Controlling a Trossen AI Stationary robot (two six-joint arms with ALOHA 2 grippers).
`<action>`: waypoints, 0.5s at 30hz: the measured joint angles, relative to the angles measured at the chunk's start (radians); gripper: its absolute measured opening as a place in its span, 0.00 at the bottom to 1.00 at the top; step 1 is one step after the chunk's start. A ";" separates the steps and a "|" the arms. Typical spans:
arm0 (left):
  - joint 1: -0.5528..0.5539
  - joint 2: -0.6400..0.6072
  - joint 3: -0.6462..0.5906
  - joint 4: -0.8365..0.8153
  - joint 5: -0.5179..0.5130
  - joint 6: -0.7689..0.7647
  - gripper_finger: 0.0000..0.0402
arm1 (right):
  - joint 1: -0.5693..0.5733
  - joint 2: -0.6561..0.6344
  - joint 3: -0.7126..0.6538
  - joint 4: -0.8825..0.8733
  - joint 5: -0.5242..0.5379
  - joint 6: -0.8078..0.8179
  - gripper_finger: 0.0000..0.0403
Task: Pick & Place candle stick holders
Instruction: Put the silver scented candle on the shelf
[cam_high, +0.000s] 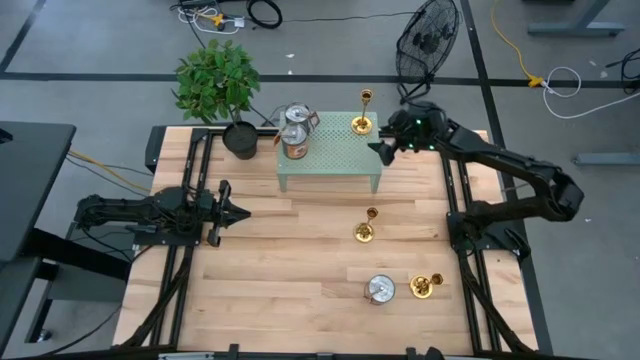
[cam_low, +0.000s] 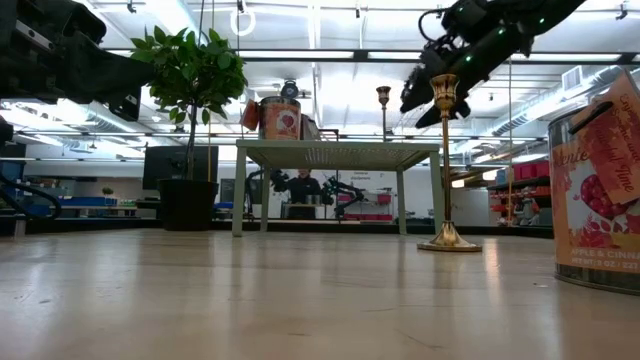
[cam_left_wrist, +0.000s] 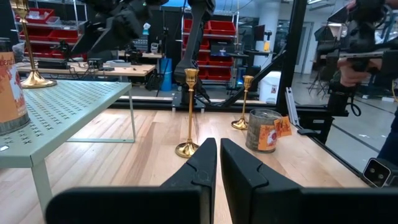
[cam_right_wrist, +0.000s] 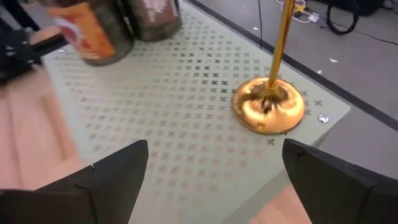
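Candle stick holder on green stand — right end effector open beside it

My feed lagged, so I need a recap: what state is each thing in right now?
Holder on stand: upright, released.
Middle holder: upright on table.
Near holder: upright on table.
Tins on stand: upright.
Tin on table: upright.
Right tool: open, beside stand.
Left tool: shut, idle.
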 joint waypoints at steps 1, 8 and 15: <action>0.000 0.000 0.000 0.000 0.000 0.000 0.07 | 0.005 -0.014 0.000 -0.012 -0.003 0.000 0.93; 0.000 0.000 0.000 0.000 0.000 0.000 0.07 | 0.043 -0.080 0.000 -0.104 -0.034 0.003 0.93; 0.000 0.000 0.000 0.000 0.000 0.000 0.07 | 0.120 -0.125 0.000 -0.172 -0.052 -0.035 0.93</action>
